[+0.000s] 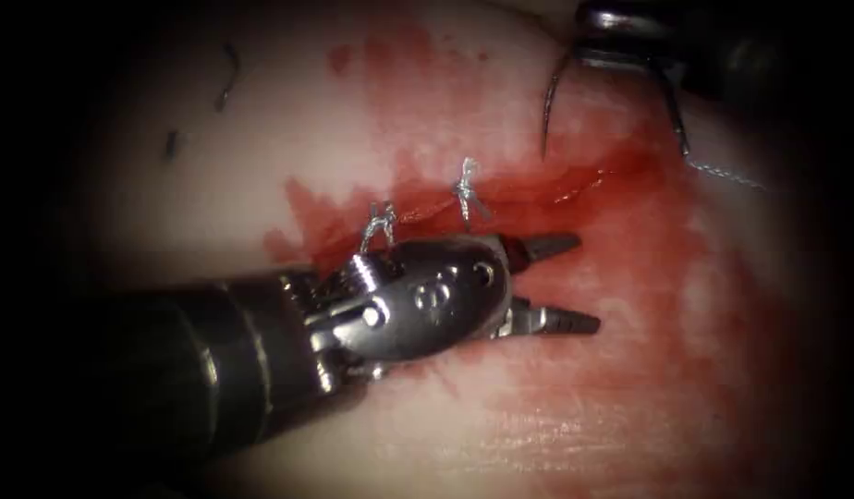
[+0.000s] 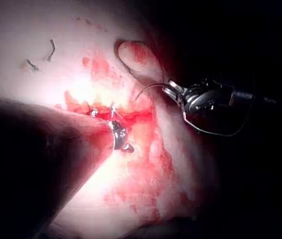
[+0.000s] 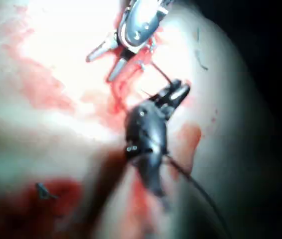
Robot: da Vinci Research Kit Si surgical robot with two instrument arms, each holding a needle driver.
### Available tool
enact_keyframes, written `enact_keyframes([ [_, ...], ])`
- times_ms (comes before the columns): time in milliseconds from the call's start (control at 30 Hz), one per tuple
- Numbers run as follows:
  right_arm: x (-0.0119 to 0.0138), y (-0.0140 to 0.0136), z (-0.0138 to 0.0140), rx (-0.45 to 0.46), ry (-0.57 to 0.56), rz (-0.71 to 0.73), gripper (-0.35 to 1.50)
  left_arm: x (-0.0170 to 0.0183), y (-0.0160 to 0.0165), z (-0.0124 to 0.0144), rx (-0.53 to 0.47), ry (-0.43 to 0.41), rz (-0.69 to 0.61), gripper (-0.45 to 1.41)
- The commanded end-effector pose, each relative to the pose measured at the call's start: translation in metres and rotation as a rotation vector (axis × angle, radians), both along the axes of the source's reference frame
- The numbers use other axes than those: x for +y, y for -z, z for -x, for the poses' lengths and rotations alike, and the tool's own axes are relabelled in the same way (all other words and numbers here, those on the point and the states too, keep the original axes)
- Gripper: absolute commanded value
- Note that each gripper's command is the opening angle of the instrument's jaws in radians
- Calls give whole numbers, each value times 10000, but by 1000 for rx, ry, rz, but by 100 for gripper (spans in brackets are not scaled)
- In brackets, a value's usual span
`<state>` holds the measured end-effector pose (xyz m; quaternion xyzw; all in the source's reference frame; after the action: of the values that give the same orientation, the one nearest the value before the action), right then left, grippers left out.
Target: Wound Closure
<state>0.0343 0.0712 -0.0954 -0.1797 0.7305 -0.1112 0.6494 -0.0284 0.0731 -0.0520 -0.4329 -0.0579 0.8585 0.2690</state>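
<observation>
- Needle [image 1: 549, 109] hangs from my right tool [image 1: 621, 42], gripped near its middle, above the cut [image 1: 538, 194].
- My left tool [image 1: 547, 282] is open, empty.
- I should aim beside the knots [image 1: 466, 189].

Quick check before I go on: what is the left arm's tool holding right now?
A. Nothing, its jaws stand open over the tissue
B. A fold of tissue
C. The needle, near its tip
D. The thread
A: the left tool has its two jaws spread apart with nothing between them, just below the cut, while the needle hangs from the right tool above the cut.
</observation>
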Motion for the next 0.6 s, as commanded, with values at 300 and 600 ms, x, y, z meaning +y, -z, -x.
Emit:
enact_keyframes([
  [300,5,-3,-10,12,-14,36,-35,4,-3,4,-5,-6,4,69],
  [600,-2,-7,-15,14,-14,56,-35,5,-2,3,-6,-7,2,69],
])
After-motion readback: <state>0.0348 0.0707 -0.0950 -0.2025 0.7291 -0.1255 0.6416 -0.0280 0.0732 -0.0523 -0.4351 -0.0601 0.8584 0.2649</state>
